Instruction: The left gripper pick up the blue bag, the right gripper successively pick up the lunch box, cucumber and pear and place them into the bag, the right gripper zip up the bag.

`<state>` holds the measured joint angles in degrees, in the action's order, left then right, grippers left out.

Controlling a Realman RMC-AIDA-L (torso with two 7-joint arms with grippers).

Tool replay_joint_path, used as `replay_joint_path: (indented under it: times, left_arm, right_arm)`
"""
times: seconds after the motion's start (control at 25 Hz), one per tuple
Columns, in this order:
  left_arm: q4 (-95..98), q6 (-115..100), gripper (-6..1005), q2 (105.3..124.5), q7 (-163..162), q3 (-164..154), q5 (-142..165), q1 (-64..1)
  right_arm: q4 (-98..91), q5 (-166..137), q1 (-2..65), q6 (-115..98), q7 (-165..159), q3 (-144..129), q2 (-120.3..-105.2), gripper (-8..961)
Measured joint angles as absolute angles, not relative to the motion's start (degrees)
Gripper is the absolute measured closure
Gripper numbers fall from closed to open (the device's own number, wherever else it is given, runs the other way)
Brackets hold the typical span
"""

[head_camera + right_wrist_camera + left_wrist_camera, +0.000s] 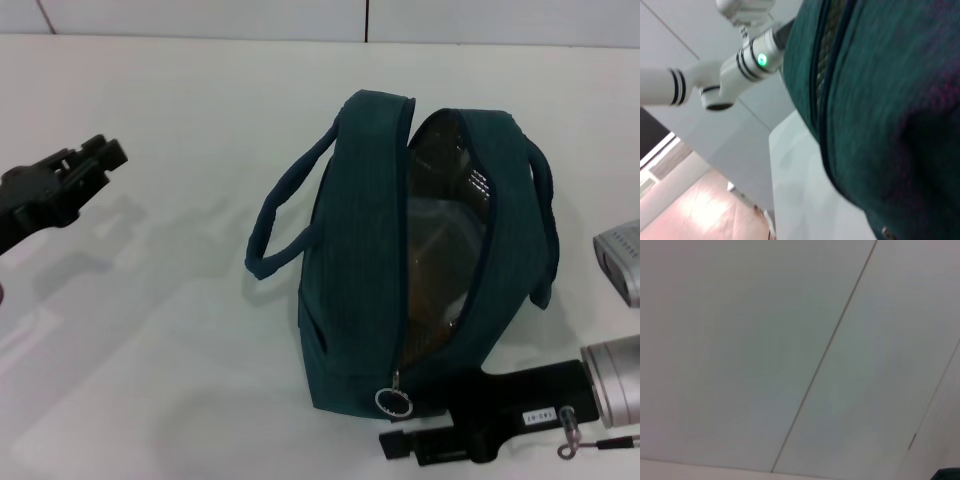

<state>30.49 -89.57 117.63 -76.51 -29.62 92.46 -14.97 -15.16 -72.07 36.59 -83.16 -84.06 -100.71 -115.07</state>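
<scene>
The blue bag (pixel 350 270) lies on the white table, its top zipper open along most of its length. Through the opening I see the clear lunch box (pixel 445 205) and an orange tone under it (pixel 440 270), perhaps the pear. The cucumber is hidden. The zipper's ring pull (pixel 393 402) hangs at the bag's near end. My right gripper (pixel 400 440), black with a white label, sits just below that ring, beside the bag's near end. In the right wrist view the bag fabric (pixel 880 110) fills the right side of the picture. My left gripper (pixel 90 165) hovers far left, apart from the bag.
The bag's two handles (pixel 285 225) lie out to either side. A grey part of my right arm shows at the right edge of the head view. The left wrist view shows only wall panels (pixel 790 355). The right wrist view shows my left arm's green ring (pixel 761 60).
</scene>
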Motion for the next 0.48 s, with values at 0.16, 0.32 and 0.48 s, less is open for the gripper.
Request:
replay_joint_path:
  times: [0.16, 0.32, 0.48]
  left_arm:
    - [32.38, -89.57, 728, 117.60, -76.57, -29.60, 92.51, -13.09]
    - [33.02, -89.57, 728, 117.57, -77.14, -29.25, 92.43, -12.15]
    - [33.03, -89.56, 728, 117.54, -77.37, -29.08, 92.24, -11.93]
  right_arm:
    - [-15.40, -71.94, 36.29, -83.25, -84.01, -99.07, -114.97, 437]
    - [-15.54, -71.95, 35.92, -82.27, -83.89, -97.85, -115.10, 442]
    - [-15.55, -71.85, 35.98, -80.12, -84.14, -97.43, -115.25, 447]
